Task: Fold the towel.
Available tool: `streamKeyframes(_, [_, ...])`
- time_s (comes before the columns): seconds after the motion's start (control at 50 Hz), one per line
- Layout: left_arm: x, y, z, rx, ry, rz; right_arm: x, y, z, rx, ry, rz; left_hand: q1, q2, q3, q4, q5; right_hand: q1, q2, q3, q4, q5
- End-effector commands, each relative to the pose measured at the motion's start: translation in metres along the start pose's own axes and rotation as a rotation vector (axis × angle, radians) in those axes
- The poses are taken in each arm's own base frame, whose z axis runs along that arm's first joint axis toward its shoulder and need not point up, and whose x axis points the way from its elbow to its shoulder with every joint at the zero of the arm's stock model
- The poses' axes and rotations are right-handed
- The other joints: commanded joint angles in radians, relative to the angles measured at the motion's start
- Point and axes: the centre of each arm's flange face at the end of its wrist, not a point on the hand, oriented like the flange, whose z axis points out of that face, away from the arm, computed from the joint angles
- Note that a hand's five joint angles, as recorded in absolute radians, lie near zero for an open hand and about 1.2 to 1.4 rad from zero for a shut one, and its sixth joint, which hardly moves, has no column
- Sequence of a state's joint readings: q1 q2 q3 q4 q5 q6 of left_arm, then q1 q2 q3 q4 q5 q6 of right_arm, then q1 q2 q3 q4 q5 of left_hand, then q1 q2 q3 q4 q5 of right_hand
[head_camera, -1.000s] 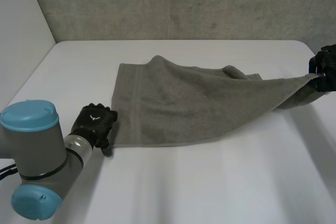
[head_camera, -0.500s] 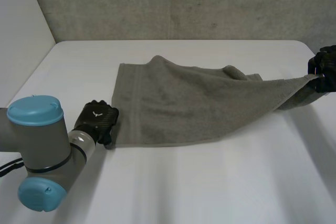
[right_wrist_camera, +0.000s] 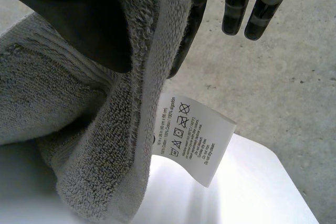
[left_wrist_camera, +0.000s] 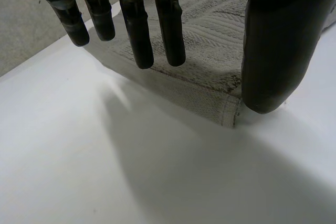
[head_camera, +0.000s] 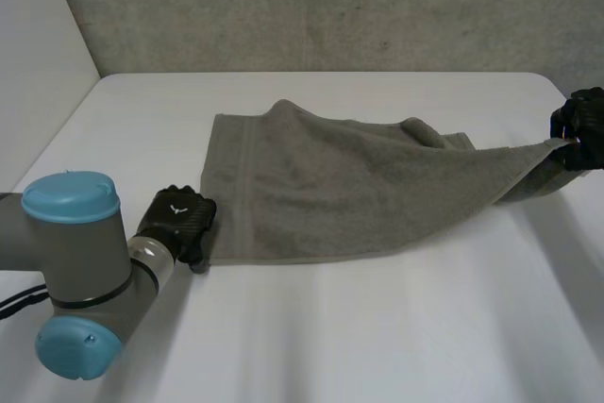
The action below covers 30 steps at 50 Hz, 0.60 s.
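A grey towel (head_camera: 349, 195) lies spread on the white table (head_camera: 377, 327), its right end lifted off the surface. My left hand (head_camera: 179, 219) sits at the towel's near left corner. In the left wrist view its fingers (left_wrist_camera: 136, 30) hang fairly straight over the corner of the towel (left_wrist_camera: 210, 30) and its thumb (left_wrist_camera: 270, 51) stands beside the corner's tip, nothing pinched. My right hand (head_camera: 580, 125) at the table's right edge holds the towel's right corner up. In the right wrist view the right hand (right_wrist_camera: 79, 19) pinches the hem of the towel (right_wrist_camera: 52, 93) between thumb and fingers, beside a white care label (right_wrist_camera: 197, 137).
A grey concrete wall (head_camera: 330, 7) runs behind the table's far edge. My left arm (head_camera: 75, 271) reaches across the near left of the table. Bare white tabletop stretches in front of the towel.
My left arm has shifted right, bringing the hand closer onto the towel's near left corner, with its fingers a little more curled. The right hand has dipped slightly with its corner.
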<state>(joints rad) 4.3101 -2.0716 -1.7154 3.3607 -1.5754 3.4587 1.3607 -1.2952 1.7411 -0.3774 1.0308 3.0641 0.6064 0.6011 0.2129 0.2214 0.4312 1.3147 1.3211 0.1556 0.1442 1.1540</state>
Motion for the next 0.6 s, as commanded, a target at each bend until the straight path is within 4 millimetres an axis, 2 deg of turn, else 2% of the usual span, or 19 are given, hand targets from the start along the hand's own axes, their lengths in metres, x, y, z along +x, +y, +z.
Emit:
streamKeyframes(0.02, [-0.001,-0.001,0.004,0.005,-0.004,-0.002,0.0,0.002,0.0,-0.004,-0.002,0.002,0.044,0.05,-0.038,-0.047,0.045,0.082,0.075,0.019,0.03,0.068])
streamKeyframes(0.04, [-0.001,-0.001,0.004,0.005,-0.004,-0.002,0.0,0.002,0.0,-0.004,-0.002,0.002,0.045,0.05,-0.038,-0.047,0.045,0.082,0.075,0.019,0.03,0.068])
streamKeyframes(0.08, [-0.001,-0.001,0.006,0.004,-0.003,0.0,0.0,0.002,0.0,-0.004,-0.002,0.002,0.252,0.257,-0.038,-0.047,0.252,0.082,0.075,0.019,0.03,0.068])
streamKeyframes(0.1, [-0.001,-0.001,0.006,0.004,-0.003,0.0,0.0,0.002,0.0,-0.004,-0.002,0.002,0.253,0.258,-0.038,-0.047,0.254,0.082,0.075,0.019,0.03,0.068])
streamKeyframes(0.14, [0.0,-0.001,0.008,0.003,-0.001,0.0,0.0,0.002,0.0,-0.004,-0.002,0.002,0.574,0.58,-0.038,-0.047,0.575,0.082,0.075,0.019,0.03,0.068])
streamKeyframes(0.16, [0.0,-0.001,0.008,0.003,-0.001,0.0,0.0,0.002,0.0,-0.004,-0.002,0.002,0.576,0.581,-0.038,-0.047,0.577,0.082,0.075,0.019,0.03,0.068])
streamKeyframes(0.18, [0.0,-0.002,0.008,0.005,0.0,-0.001,0.0,0.002,0.0,-0.004,-0.002,0.002,0.788,0.793,-0.038,-0.047,0.788,0.082,0.075,0.019,0.03,0.068])
streamKeyframes(0.32, [-0.002,-0.01,0.005,0.018,0.005,-0.04,-0.001,0.001,0.0,-0.003,-0.002,0.002,0.79,0.795,-0.038,-0.047,0.791,0.082,0.075,0.019,0.03,0.068])
streamKeyframes(0.46, [0.0,-0.023,-0.002,0.068,0.08,-0.172,-0.002,0.001,0.0,-0.004,-0.003,0.003,0.79,0.795,-0.038,-0.047,0.791,0.082,0.075,0.019,0.03,0.068])
streamKeyframes(0.58, [-0.001,-0.032,-0.016,0.055,0.116,-0.202,-0.007,-0.008,-0.004,-0.015,-0.038,0.005,0.79,0.795,-0.038,-0.047,0.791,0.082,0.075,0.019,0.03,0.068])
streamKeyframes(0.6, [-0.002,-0.035,-0.019,0.055,0.116,-0.203,-0.01,-0.015,-0.007,-0.025,-0.06,0.003,0.79,0.795,-0.038,-0.047,0.791,0.082,0.075,0.019,0.03,0.068])
